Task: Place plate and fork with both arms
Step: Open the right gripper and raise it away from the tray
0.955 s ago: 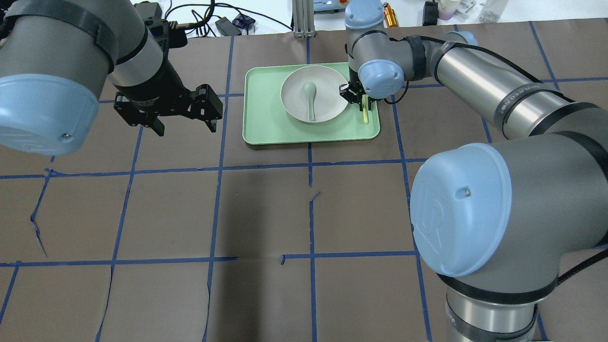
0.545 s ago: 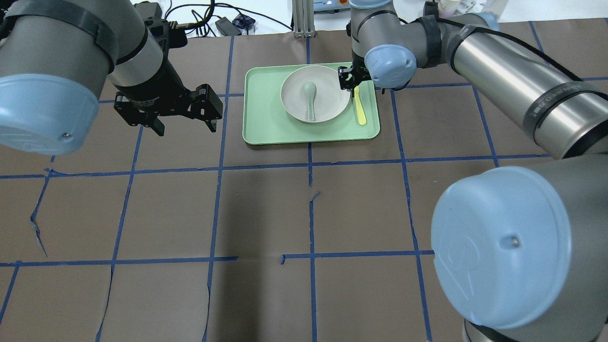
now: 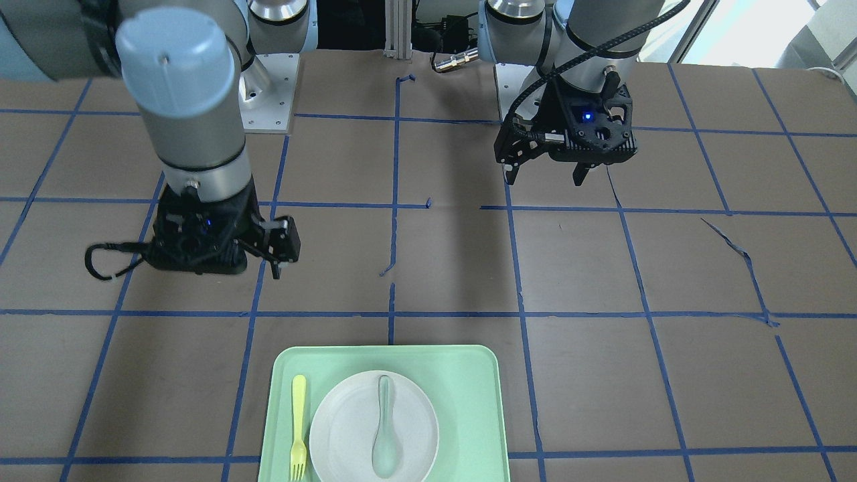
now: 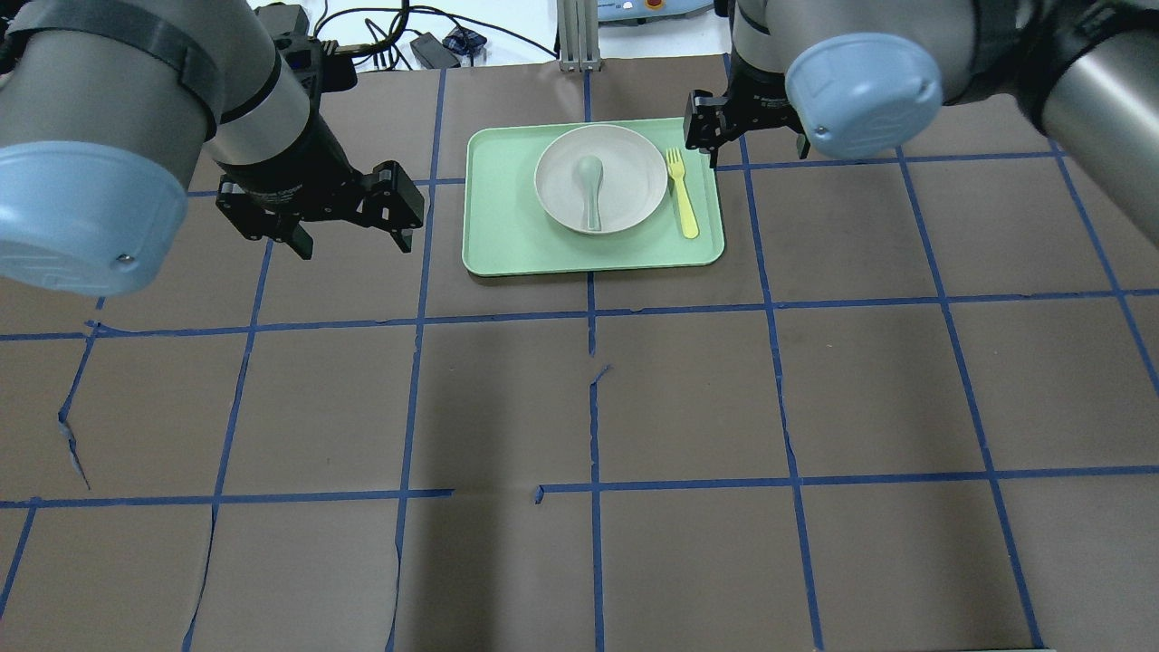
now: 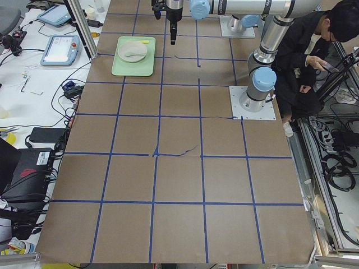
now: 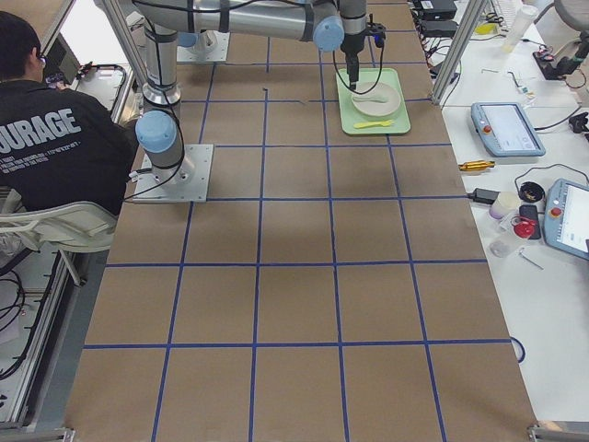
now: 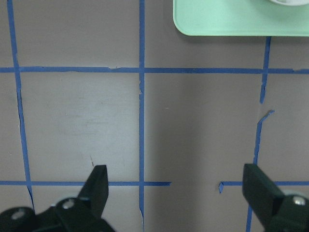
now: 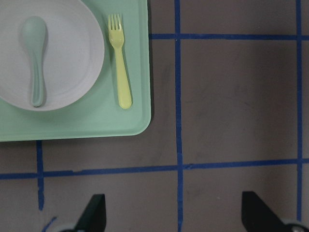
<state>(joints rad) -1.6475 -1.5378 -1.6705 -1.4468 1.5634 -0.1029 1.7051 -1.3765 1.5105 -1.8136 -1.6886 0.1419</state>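
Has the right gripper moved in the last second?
Yes. In the overhead view the right gripper has left the fork and drawn off the tray, past its far right corner.

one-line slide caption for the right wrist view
Yellow fork beside the plate, spoon on it, all on the tray; right pincer open.

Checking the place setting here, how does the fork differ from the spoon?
The fork is pale yellow; the spoon is grey-green. The fork lies on the tray beside the plate; the spoon lies on the plate. The fork ends in tines, the spoon in a rounded bowl. Both lie flat and parallel.
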